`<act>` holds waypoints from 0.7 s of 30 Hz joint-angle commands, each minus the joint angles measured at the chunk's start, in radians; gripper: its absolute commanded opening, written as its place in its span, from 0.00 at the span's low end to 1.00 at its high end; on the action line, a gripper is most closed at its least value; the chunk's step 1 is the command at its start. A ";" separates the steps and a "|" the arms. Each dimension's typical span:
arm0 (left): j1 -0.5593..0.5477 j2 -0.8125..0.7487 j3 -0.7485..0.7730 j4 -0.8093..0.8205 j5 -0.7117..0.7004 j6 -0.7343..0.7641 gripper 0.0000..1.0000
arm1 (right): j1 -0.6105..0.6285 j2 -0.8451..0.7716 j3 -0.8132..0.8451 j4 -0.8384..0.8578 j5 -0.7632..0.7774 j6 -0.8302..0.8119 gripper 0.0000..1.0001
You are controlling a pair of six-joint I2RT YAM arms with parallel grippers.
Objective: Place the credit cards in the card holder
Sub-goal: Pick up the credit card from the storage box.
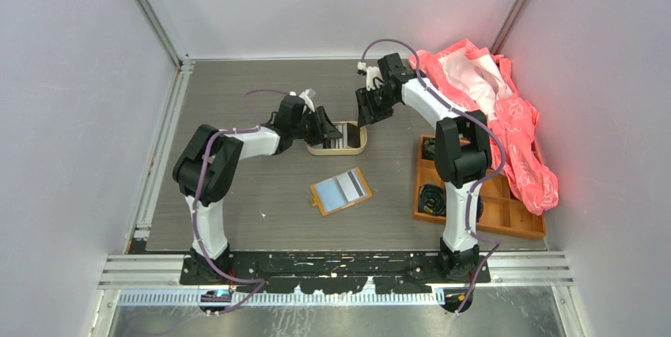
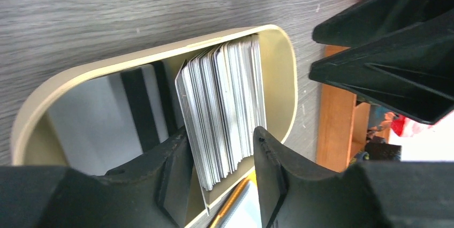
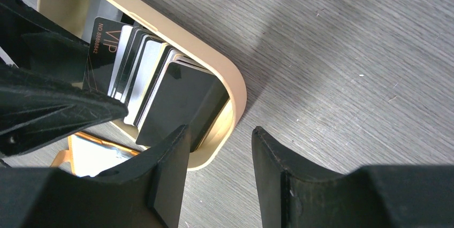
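An oval beige tin [image 1: 360, 147] in the middle of the table holds a stack of credit cards [image 2: 225, 94] standing on edge. My left gripper [image 2: 222, 131] reaches into the tin and is open astride the stack; one finger [image 2: 174, 166] lies against it, and a narrow gap shows at the other. My right gripper [image 3: 220, 129] hangs open and empty over bare table beside the tin's rounded end [image 3: 225, 73], next to black cards [image 3: 176, 94]. The card holder [image 1: 342, 191] lies unfolded in front of the tin, orange-edged, pale blue and grey inside.
An orange wooden compartment tray [image 1: 506, 222] with dark coiled items stands at the right. A pink cloth [image 1: 506, 107] is heaped at the back right and spills beside the tray. Both grippers crowd the tin from opposite ends.
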 commanded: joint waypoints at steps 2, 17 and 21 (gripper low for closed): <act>0.008 -0.072 0.004 -0.039 -0.050 0.064 0.42 | 0.005 -0.013 0.008 0.013 -0.022 0.005 0.51; 0.013 -0.098 0.001 -0.110 -0.122 0.124 0.20 | 0.004 -0.012 0.007 0.012 -0.023 0.004 0.51; 0.013 -0.114 0.001 -0.143 -0.162 0.151 0.11 | 0.004 -0.013 0.008 0.010 -0.022 0.004 0.51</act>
